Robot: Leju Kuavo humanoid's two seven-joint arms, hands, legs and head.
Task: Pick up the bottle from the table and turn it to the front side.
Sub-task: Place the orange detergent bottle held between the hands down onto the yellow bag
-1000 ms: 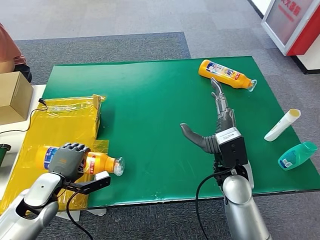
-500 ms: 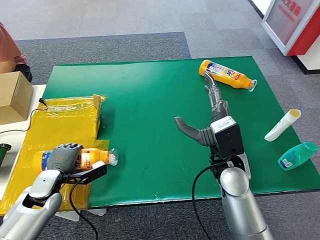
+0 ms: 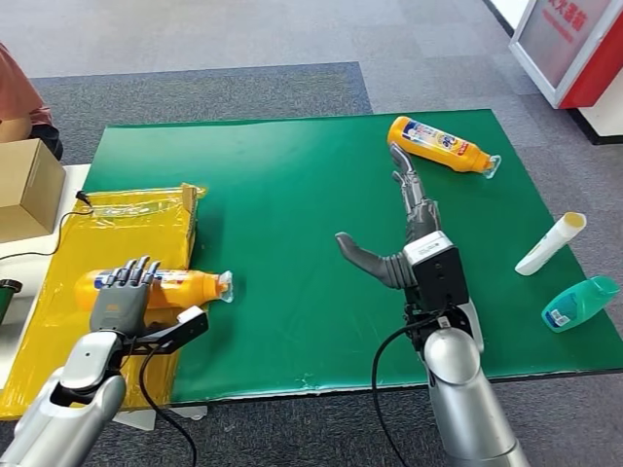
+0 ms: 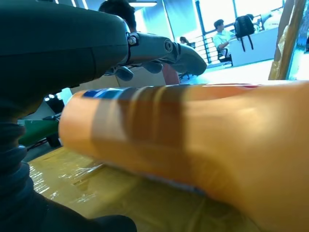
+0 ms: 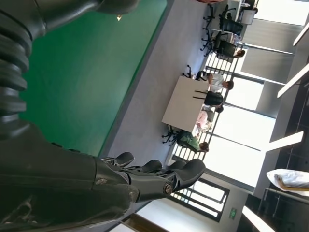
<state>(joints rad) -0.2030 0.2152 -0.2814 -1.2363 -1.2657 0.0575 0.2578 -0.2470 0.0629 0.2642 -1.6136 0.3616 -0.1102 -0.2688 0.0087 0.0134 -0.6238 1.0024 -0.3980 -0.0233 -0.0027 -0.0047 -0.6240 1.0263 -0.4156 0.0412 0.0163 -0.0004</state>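
An orange bottle (image 3: pixel 180 285) lies on its side on the yellow bag (image 3: pixel 110 233), cap pointing toward the green mat (image 3: pixel 294 214). My left hand (image 3: pixel 121 297) is over its label end, fingers straightened and spread above it, thumb low on the near side. The left wrist view has the bottle (image 4: pixel 204 145) close up with the fingers (image 4: pixel 156 46) lifted off it. A second orange bottle (image 3: pixel 441 144) lies at the mat's far right. My right hand (image 3: pixel 408 229) is open, fingers stretched out just short of it. The right wrist view shows that hand (image 5: pixel 146 179) holding nothing.
A white tube (image 3: pixel 549 242) and a teal bottle (image 3: pixel 578 302) lie at the mat's right edge. A cardboard box (image 3: pixel 25 185) stands at the far left, with a person (image 3: pixel 18 97) behind it. A red and white stand (image 3: pixel 573 44) is at the back right.
My left hand held the orange bottle on the yellow bag, then its fingers straightened and let go. My right hand reached a little farther toward the far bottle.
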